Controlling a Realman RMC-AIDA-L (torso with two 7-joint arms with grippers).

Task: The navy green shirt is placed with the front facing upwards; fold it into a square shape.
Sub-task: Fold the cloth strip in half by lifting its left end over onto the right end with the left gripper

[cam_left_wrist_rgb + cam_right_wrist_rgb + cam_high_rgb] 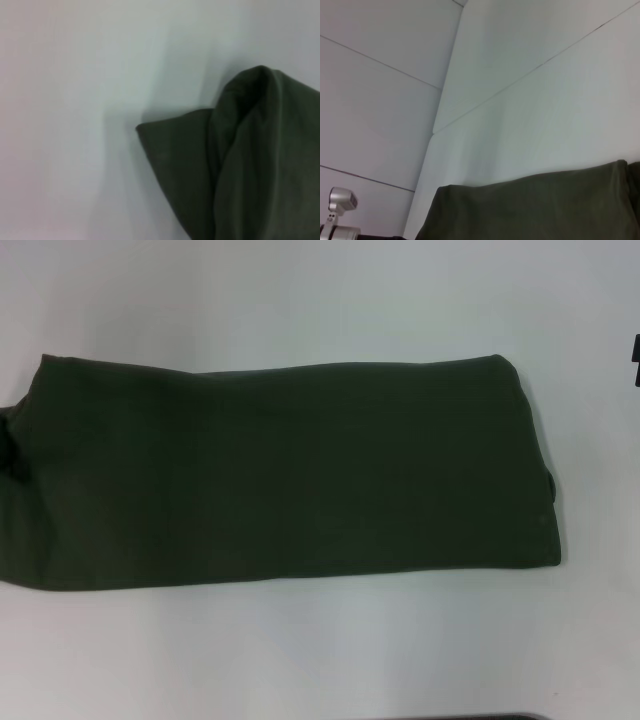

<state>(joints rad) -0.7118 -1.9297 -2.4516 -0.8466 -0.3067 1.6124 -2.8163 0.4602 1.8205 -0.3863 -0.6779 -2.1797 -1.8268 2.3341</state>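
Navy green shirt (pixel 290 475) lies on the white table (pixel 320 660) as a long folded band, not yet square, and, since I cannot tell either claw's state, a one-layer grasp may let the fold slip open.

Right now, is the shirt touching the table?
Touching. In the head view most of the shirt lies flat on the white table, with no gap beneath it.
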